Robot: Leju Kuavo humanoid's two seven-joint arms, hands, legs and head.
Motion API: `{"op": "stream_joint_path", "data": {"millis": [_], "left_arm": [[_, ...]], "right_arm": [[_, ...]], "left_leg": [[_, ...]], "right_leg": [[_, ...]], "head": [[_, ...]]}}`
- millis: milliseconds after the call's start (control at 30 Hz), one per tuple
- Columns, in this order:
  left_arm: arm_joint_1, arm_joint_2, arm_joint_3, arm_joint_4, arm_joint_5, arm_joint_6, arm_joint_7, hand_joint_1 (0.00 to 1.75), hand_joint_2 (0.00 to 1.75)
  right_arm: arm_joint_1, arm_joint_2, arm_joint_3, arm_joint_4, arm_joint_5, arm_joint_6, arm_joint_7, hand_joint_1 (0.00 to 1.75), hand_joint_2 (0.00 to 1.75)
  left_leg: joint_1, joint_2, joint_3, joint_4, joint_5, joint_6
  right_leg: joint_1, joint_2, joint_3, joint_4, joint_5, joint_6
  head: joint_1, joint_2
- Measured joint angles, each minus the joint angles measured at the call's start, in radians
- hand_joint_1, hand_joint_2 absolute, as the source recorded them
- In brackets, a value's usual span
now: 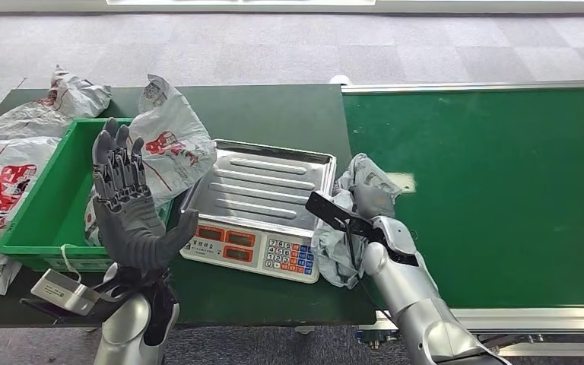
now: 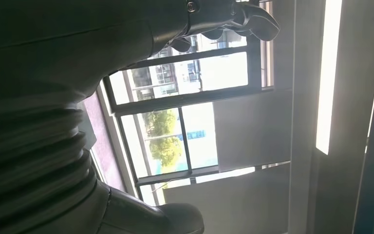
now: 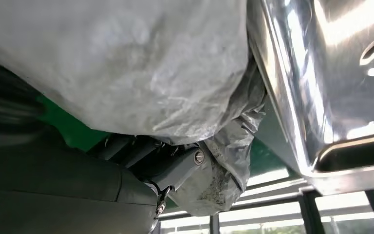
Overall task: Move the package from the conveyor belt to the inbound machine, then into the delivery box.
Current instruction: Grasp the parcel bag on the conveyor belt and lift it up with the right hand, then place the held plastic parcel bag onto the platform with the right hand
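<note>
On your left, the green delivery box [image 1: 42,217] waits on the dark table with white parcels [image 1: 169,144] already in and around it, and your left hand [image 1: 129,209] is raised above it — fingers spread, palm bare. In the middle sits the scale [image 1: 258,209], its steel pan unloaded. Just right of it, your right hand [image 1: 357,209] grips the crumpled grey package [image 1: 342,255] at the conveyor belt [image 1: 487,190] edge. You're on the first transfer, I'd judge — next, lift it clear of the pan's rim and set it down flat.
</note>
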State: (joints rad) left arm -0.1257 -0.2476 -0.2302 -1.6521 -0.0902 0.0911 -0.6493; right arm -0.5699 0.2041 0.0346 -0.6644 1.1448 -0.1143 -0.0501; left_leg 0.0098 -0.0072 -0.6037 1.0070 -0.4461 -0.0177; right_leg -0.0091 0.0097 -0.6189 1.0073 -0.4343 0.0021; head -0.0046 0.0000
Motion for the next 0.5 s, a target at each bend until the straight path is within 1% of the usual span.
{"op": "stream_joint_path", "data": {"millis": [100, 200, 300, 367, 500], "left_arm": [[0.01, 0.0, 0.001, -0.013, -0.001, 0.01, 0.0, 0.0, 1.75], [0.023, 0.0, 0.002, -0.026, -0.003, 0.02, -0.001, 0.0, 1.75], [0.028, 0.0, 0.002, -0.029, -0.006, 0.025, -0.003, 0.0, 1.75], [0.029, 0.0, 0.002, -0.029, -0.009, 0.029, -0.005, 0.0, 1.75], [0.029, 0.0, 0.002, -0.027, -0.012, 0.032, -0.013, 0.0, 1.75]], "right_arm": [[0.037, 0.003, 0.014, -0.113, 0.015, -0.102, 0.045, 1.75, 1.75], [0.099, 0.009, 0.03, -0.319, 0.039, -0.199, 0.062, 1.75, 1.75], [0.155, 0.014, 0.048, -0.541, 0.075, -0.248, 0.071, 1.75, 1.75], [0.185, 0.016, 0.059, -0.663, 0.097, -0.274, 0.069, 1.75, 1.75], [0.219, 0.02, 0.079, -0.834, 0.111, -0.316, 0.052, 1.75, 1.75]], "left_leg": [[0.0, 0.0, 0.0, 0.0, 0.0, 0.0], [0.0, 0.0, -0.001, 0.0, 0.0, 0.0], [0.0, -0.001, -0.001, 0.0, 0.0, 0.0], [0.0, -0.001, -0.001, 0.0, -0.001, 0.0], [0.0, 0.0, -0.001, 0.0, -0.001, 0.0]], "right_leg": [[0.0, 0.0, 0.0, 0.0, 0.0, 0.0], [0.0, -0.001, 0.0, 0.0, -0.001, 0.0], [0.0, -0.001, -0.001, 0.0, -0.001, 0.001], [0.0, -0.001, -0.001, 0.0, -0.002, 0.001], [0.0, -0.001, 0.0, 0.0, -0.002, 0.001]], "head": [[0.0, 0.0], [0.0, 0.0], [0.0, 0.0], [0.0, 0.0], [0.0, 0.0]]}}
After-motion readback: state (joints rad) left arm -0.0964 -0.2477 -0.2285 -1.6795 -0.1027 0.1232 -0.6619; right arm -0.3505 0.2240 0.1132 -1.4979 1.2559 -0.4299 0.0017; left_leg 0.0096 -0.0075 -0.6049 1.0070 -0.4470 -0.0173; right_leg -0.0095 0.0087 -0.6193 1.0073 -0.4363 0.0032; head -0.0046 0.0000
